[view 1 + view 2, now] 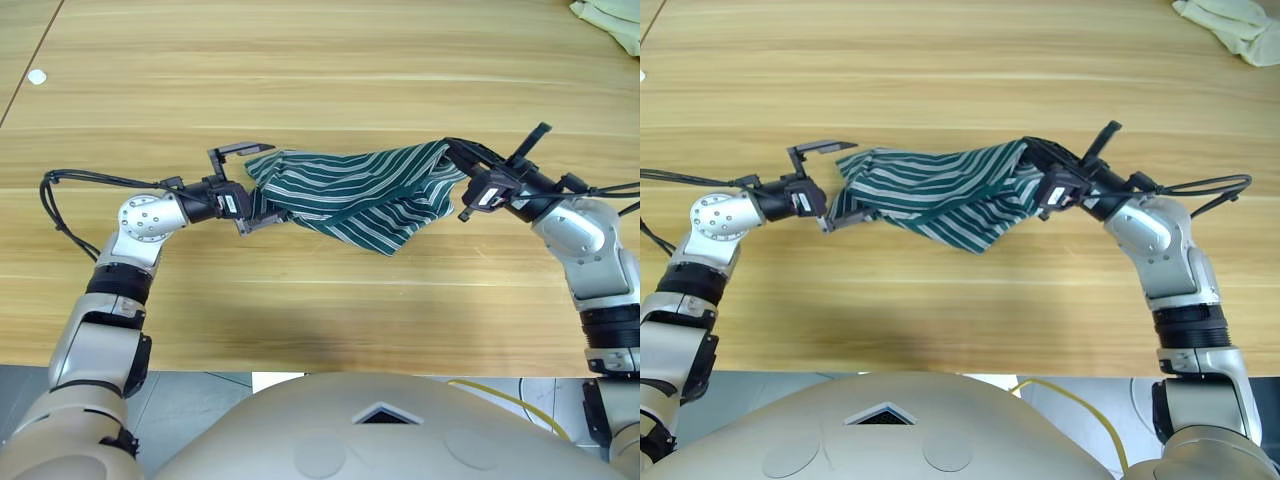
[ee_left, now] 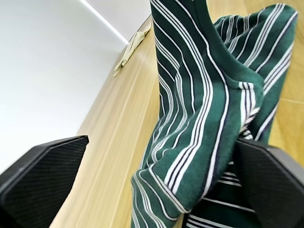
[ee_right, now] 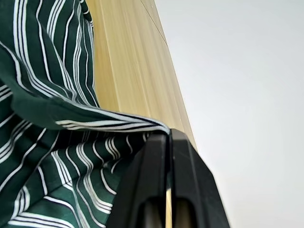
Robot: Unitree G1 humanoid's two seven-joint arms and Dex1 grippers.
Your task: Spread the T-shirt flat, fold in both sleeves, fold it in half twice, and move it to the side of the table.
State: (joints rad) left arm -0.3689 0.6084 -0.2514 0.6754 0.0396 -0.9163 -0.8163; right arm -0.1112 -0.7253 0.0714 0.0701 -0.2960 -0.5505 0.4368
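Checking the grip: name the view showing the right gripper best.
Right wrist view: the right gripper is shut, pinching the T-shirt edge. Both eye views show it from above at the T-shirt's end.

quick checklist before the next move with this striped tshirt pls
1. Right gripper clamped on the T-shirt: ok, fingers shut on fabric.
2. Left gripper clamped on it: not ok, fingers open, fabric only between them.
3. T-shirt spread flat: not ok, bunched between the two grippers.
4. Sleeves findable: cannot tell, lost in the folds.
5. Table free for laying it out: ok, the pale cloth lies apart at the far right corner.
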